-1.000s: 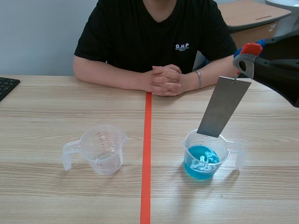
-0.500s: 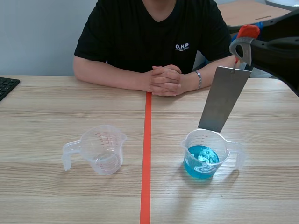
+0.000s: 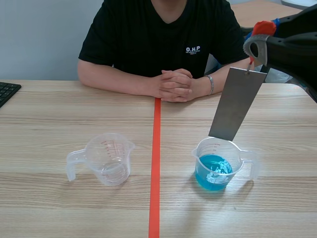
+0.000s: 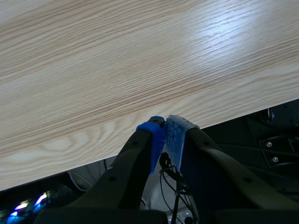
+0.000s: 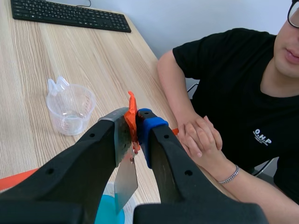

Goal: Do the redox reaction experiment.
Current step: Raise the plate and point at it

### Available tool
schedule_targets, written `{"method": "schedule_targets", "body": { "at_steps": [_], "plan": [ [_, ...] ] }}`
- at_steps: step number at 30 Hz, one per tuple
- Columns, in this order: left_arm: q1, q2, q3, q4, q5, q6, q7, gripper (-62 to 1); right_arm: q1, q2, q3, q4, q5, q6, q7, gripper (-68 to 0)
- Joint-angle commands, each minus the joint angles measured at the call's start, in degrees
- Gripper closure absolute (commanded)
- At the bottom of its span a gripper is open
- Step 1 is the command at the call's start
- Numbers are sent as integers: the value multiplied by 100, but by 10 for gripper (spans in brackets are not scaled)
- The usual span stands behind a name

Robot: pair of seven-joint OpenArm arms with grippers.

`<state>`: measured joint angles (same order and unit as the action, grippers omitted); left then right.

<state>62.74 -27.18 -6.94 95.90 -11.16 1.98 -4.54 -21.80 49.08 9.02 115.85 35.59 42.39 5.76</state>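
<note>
A grey metal plate [image 3: 237, 104] hangs tilted from an orange tab [image 5: 131, 116], and my right gripper [image 3: 257, 43] is shut on that tab. The plate's lower edge is level with the far rim of a clear measuring cup of blue liquid [image 3: 218, 164], right of the tape line. In the right wrist view the plate [image 5: 125, 182] dangles under my right gripper [image 5: 134, 122], with the blue liquid [image 5: 110, 212] beneath. An empty clear measuring cup [image 3: 106, 158] stands left of the line. My left gripper [image 4: 163, 133] is shut on nothing above the table's edge, outside the scene view.
A person sits across the table with clasped hands [image 3: 173, 85] resting on it near the far end of the orange tape line [image 3: 156, 163]. A black keyboard [image 3: 7, 91] lies at the far left edge.
My right gripper has lifted the plate: its lower end was dipped inside the blue cup and now hangs at rim height. The blue liquid is still swirling.
</note>
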Motion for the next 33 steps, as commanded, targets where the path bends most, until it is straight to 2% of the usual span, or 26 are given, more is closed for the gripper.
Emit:
{"method": "schedule_targets", "body": {
  "at_steps": [1,5,9,11,13,17,22,27,33],
  "plan": [
    [42,-179,-26,98,-17,-48,-85,-49,50,74,74,79,92,33,52,-15],
    [39,-734,-26,105,-20,-468,-474,-49,50,74,74,79,92,33,52,-15],
    [-76,-1412,-7,195,-68,-1193,-949,-49,50,74,74,79,92,33,52,-15],
    [-273,-1714,-2,278,-199,-1528,-966,-49,50,74,74,79,90,33,52,-15],
    [-538,-1980,35,352,-332,-1720,-964,-49,50,74,74,79,90,33,52,-15],
    [-1235,-2328,284,452,-343,-2092,-981,-49,50,74,72,79,90,33,48,-15],
    [-2258,-2448,955,509,-341,-2122,-872,-49,50,74,72,79,90,33,31,-15],
    [-3412,-2424,2006,507,-341,-2096,-463,-49,50,74,72,79,90,33,7,-15],
    [-4717,-2028,3110,487,-330,-2052,74,-49,50,74,72,79,90,33,-11,-15]
  ]
}}
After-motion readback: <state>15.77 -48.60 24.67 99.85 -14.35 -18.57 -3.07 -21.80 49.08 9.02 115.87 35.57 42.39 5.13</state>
